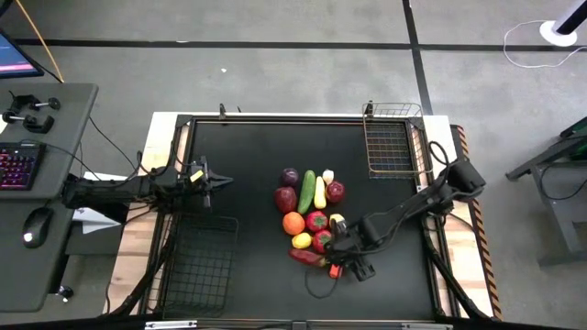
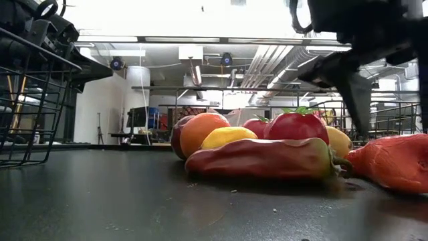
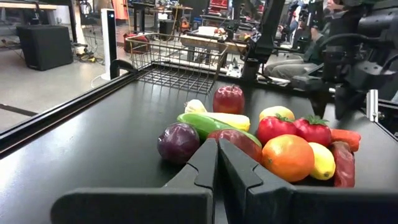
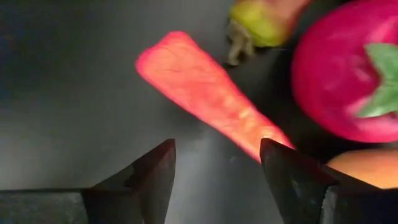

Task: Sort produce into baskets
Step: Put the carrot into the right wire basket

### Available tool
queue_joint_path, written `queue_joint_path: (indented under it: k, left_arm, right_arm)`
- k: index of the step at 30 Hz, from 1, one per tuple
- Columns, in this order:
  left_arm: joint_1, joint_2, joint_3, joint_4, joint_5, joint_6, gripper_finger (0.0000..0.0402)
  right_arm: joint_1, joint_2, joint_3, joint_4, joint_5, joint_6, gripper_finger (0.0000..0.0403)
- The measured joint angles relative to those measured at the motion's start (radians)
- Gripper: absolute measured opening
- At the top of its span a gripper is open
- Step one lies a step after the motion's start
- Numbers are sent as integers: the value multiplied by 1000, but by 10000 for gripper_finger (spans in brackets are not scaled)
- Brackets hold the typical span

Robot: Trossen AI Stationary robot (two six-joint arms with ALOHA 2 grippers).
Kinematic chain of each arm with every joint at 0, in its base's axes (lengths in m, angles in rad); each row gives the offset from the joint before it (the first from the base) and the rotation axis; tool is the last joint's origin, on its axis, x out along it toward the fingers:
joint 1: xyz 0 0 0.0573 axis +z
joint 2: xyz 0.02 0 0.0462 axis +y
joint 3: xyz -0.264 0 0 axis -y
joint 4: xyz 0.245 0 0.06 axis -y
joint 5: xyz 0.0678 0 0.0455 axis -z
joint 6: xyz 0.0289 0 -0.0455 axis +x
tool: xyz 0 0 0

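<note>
The produce lies in a pile at the table's middle: a purple round one (image 1: 290, 177), a green cucumber (image 1: 307, 192), an orange (image 1: 293, 223), tomatoes (image 1: 316, 220), a long red pepper (image 2: 267, 157). An orange carrot (image 4: 211, 106) lies flat on the table at the pile's near edge. My right gripper (image 4: 217, 168) is open just above the carrot, one finger on each side of its narrow end; it also shows in the high view (image 1: 341, 264). My left gripper (image 3: 217, 162) is shut and empty at the table's left (image 1: 206, 180), pointing toward the pile.
The dark wire basket (image 1: 197, 266) stands at the near left corner and the metallic wire basket (image 1: 390, 147) at the far right. A desk with a keyboard (image 1: 20, 165) and mouse stands left of the table. The room shows behind the table in the low view.
</note>
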Motion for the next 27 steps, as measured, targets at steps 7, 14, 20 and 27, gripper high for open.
queue_joint_path:
  k: [7,14,20,27]
  left_arm:
    - [0,0,0,0,0,0,0]
    - [0,0,0,0,0,0,0]
    - [0,0,0,0,0,0,0]
    - [0,0,0,0,0,0,0]
  right_arm:
    - [0,1,0,5,37,-157,227]
    - [0,34,0,45,33,-282,227]
    - [0,97,-1,79,19,-298,227]
    - [8,127,-1,87,19,-301,194]
